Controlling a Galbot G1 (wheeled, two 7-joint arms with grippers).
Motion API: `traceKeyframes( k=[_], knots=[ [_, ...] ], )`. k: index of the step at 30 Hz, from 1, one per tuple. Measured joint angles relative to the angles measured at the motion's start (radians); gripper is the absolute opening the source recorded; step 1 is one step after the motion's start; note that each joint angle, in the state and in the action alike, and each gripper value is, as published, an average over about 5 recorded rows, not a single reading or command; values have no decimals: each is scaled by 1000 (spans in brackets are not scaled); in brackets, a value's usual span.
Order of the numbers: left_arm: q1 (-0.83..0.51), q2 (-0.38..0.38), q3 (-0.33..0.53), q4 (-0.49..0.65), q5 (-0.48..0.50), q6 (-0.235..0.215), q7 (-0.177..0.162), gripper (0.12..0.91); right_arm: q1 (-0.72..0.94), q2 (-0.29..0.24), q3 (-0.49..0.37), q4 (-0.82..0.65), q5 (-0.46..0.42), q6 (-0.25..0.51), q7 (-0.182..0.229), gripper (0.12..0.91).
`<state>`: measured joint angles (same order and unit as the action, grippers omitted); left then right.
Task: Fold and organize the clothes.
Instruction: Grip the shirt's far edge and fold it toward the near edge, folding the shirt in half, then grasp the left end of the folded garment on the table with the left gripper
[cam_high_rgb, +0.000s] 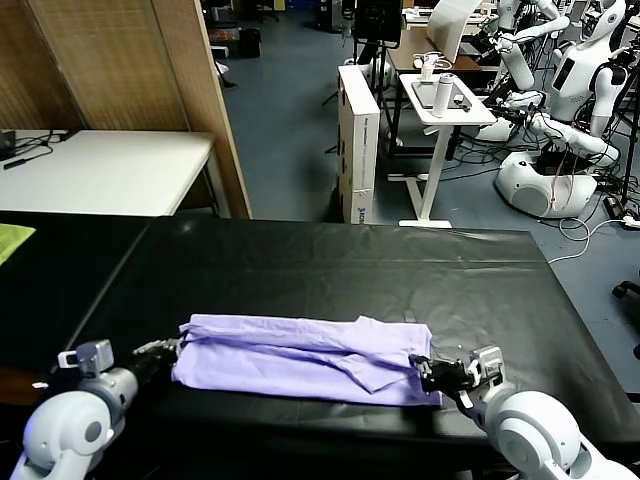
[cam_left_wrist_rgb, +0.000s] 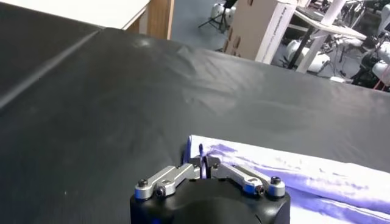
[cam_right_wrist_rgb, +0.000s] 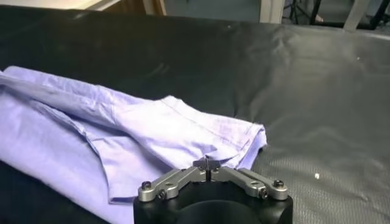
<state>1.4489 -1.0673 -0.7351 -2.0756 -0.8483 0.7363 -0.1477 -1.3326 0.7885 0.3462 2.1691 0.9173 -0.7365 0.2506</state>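
Note:
The lavender T-shirt (cam_high_rgb: 300, 355) lies folded into a long flat strip near the front edge of the black table (cam_high_rgb: 350, 265). My left gripper (cam_high_rgb: 170, 350) is at the strip's left end, low on the table. In the left wrist view it (cam_left_wrist_rgb: 203, 163) is shut, with a sliver of the shirt's (cam_left_wrist_rgb: 304, 176) edge between its tips. My right gripper (cam_high_rgb: 425, 372) is at the strip's right end. In the right wrist view it (cam_right_wrist_rgb: 207, 164) is shut at the shirt's (cam_right_wrist_rgb: 152, 128) near hem, beside a folded-over sleeve.
A yellow-green cloth (cam_high_rgb: 12, 240) lies at the table's far left edge. A white table (cam_high_rgb: 100, 170) and a wooden partition (cam_high_rgb: 130, 60) stand behind on the left. A tall white box (cam_high_rgb: 358, 140) and other robots (cam_high_rgb: 580, 90) stand beyond the table.

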Motion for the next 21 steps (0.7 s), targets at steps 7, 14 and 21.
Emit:
traceKeyframes(
  k=[7, 14, 21],
  knots=[
    [38, -27, -36, -48, 2, 0, -15, 486, 1, -8, 7, 12, 6, 0, 5, 674],
    [113, -62, -93, -108, 7, 0, -15, 865, -11, -12, 52, 41, 33, 0, 6, 902],
    [122, -65, -153, -130, 6, 0, -35, 906, 29, 28, 85, 10, 25, 0, -1, 907]
  ],
)
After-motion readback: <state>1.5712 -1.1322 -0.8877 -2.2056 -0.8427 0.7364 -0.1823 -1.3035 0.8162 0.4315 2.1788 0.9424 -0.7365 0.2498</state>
